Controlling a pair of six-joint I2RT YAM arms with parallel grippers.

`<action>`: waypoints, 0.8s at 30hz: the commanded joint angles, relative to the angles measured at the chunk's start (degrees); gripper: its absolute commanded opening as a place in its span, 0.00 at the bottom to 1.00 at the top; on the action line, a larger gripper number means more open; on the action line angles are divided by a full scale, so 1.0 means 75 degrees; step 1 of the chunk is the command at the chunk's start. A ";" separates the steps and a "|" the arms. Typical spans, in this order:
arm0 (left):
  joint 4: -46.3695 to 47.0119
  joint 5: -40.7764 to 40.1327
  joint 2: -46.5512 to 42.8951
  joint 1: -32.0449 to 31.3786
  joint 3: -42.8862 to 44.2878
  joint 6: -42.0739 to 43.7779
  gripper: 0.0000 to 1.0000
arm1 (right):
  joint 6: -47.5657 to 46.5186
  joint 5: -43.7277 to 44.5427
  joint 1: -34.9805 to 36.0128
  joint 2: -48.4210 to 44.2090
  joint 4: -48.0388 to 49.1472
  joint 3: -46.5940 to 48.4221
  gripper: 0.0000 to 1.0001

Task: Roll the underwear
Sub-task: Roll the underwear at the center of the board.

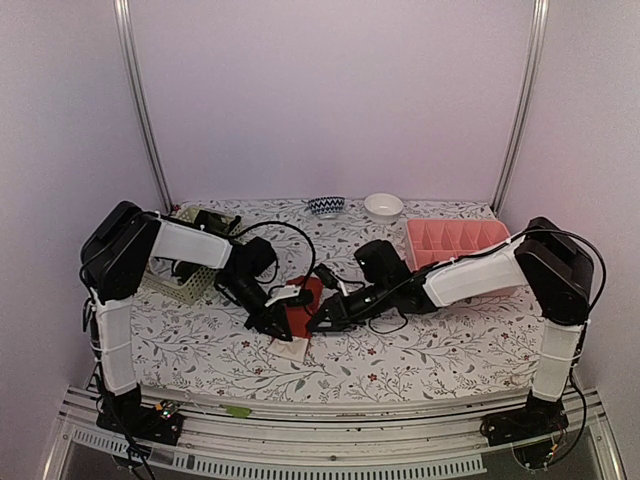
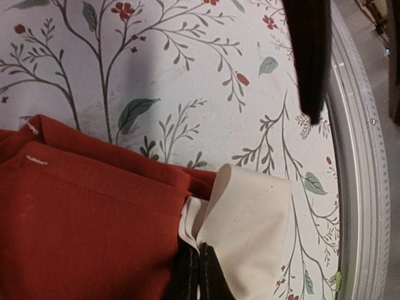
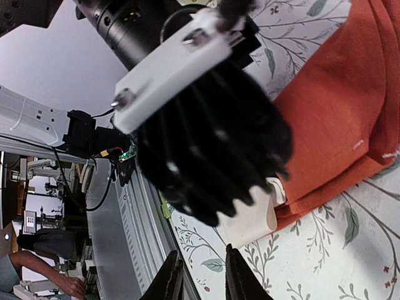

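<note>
Lying crosswise between both jaws, the underwear (image 1: 305, 300) puts its cream end under the nearer left gripper (image 1: 275, 325), whose grip I cannot tell; the right gripper (image 3: 201, 262) gapes slightly, empty.

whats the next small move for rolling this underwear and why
Probably have the left gripper fold the cream-white edge further over the red-orange underwear to start the roll. That edge is curled up, the red part lies flat, and the right gripper, jaws apart and holding nothing, is close by to steady the cloth.
</note>
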 commanded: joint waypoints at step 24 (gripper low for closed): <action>-0.0059 0.1164 0.0378 0.1195 0.0113 -0.1404 0.16 | 0.0506 -0.0407 0.0218 0.2407 0.0263 0.1475 0.11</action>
